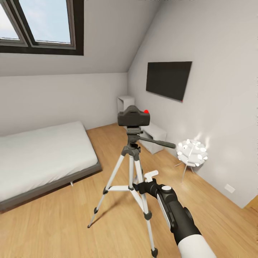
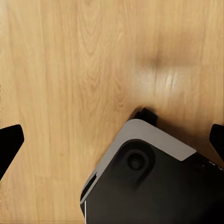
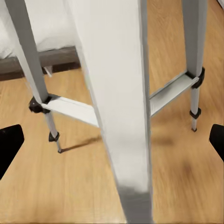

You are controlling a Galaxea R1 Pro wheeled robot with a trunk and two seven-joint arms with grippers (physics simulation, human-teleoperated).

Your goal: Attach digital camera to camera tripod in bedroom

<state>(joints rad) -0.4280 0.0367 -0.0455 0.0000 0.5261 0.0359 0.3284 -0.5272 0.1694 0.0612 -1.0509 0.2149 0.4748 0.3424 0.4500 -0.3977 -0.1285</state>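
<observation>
The small black boxy digital camera sits atop the silver-legged camera tripod, above the right pincer, which is spread, empty, beside a tripod leg.

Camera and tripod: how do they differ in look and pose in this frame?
The camera is a small black box with a red button; the tripod is tall, with silver-white legs and black joints. The camera sits on top, off the floor; the tripod stands on the wood floor with legs spread. Both are upright and appear joined at the tripod's head.
</observation>
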